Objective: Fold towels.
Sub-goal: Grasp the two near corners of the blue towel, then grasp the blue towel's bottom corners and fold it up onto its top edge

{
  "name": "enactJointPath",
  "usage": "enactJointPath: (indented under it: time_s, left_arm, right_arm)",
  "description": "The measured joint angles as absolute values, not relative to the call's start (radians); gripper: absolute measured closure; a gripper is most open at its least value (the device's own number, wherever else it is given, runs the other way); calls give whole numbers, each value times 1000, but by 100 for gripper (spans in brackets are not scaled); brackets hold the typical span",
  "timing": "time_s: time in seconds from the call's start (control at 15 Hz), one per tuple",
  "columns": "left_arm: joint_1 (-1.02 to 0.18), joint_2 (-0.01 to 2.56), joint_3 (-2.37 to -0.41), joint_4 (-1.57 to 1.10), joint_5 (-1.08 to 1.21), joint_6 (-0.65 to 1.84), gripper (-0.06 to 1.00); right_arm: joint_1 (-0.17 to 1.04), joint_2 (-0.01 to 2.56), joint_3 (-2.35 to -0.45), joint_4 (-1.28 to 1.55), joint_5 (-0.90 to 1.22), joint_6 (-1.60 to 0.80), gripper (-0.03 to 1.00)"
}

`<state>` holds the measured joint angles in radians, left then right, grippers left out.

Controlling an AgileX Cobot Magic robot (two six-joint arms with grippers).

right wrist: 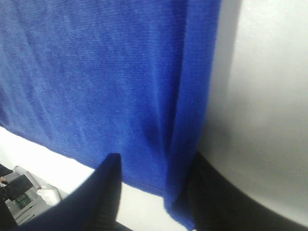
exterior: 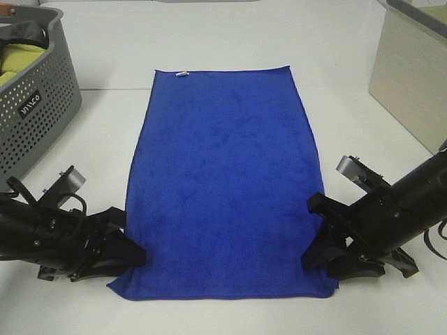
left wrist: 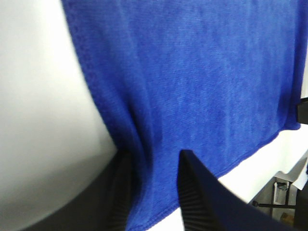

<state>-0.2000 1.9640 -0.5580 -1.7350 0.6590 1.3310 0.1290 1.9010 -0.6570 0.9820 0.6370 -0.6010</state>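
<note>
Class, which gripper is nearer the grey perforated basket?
Left. The left gripper straddles the edge of the towel facing the basket; the right gripper is at the opposite edge, across the towel.

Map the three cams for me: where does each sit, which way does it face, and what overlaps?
Exterior high: above the robot's side of the table, looking down and forward over the flat blue towel; both arms show, with left gripper and right gripper at its long edges, and a grey basket at far left.
Left wrist: on the left arm, looking along its fingers, which straddle the towel's edge.
Right wrist: on the right arm, mirrored past its fingers.
Shared: all three views see the towel.
</note>
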Motion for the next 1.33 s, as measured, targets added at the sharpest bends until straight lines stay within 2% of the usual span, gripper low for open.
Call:
enactJointPath:
  time_s: [0.07,0.13,0.2,0.67,1.07,1.33]
  left_arm:
    - [-200,1964,-558,-1719,639,1331,77]
    - [-200,1964,-558,-1711,625,1330,89]
    - [-201,1961,-558,-1709,618,1329,94]
    - [-201,1817,-534,-1478,604,1119,94]
    - [-201,1654,-331,-1463,600,1095,94]
    - [-204,1612,-302,-1466,608,1090,94]
  right_arm:
    - [129,1904,-657,949,621,-565,72]
    - [130,1904,-657,921,610,-533,87]
    - [130,1904,-657,905,607,-506,96]
    - [132,1795,-591,798,552,-416,97]
    - [132,1675,-418,795,536,-412,97]
    - [132,1598,-399,793,540,-412,97]
